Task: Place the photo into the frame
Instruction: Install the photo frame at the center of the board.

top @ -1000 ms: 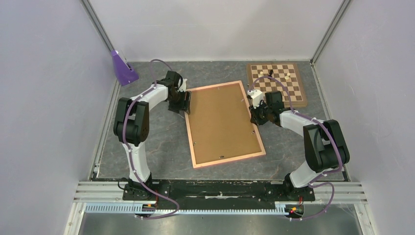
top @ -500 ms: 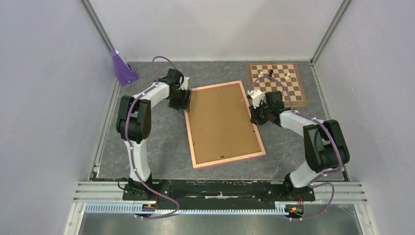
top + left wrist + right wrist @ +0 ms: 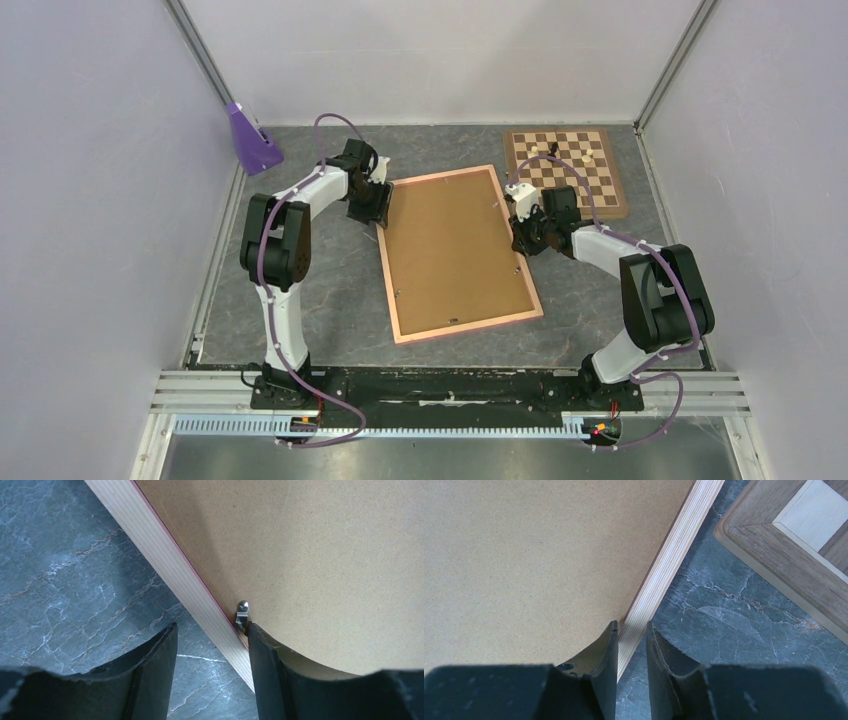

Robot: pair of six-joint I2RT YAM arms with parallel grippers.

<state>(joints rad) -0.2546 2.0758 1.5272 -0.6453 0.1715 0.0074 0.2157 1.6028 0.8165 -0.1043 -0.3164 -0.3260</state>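
Frame (image 3: 165, 565) lies back-up between your grippers, photo's nowhere in view
Right gripper (image 3: 631, 627) is pinching one rail. Left gripper (image 3: 211, 630) gapes astride the other, so go gently at the metal tab (image 3: 242, 612) right by its inner finger.

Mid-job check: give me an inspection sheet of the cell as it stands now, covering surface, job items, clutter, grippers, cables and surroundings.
surface: grey marbled table.
job's things: frame lies flat, back up, with the backing board in it and a metal clip at its left rail; photo not seen.
clutter: chessboard with a few pieces, far right; purple object, far left corner.
grippers: left gripper open, straddling the left rail by the clip; right gripper narrow around the right rail, grip unclear.
cables: purple cables run along both arms, none on the frame.
surroundings: pale walls on three sides; metal rails and the arm bases along the front edge.
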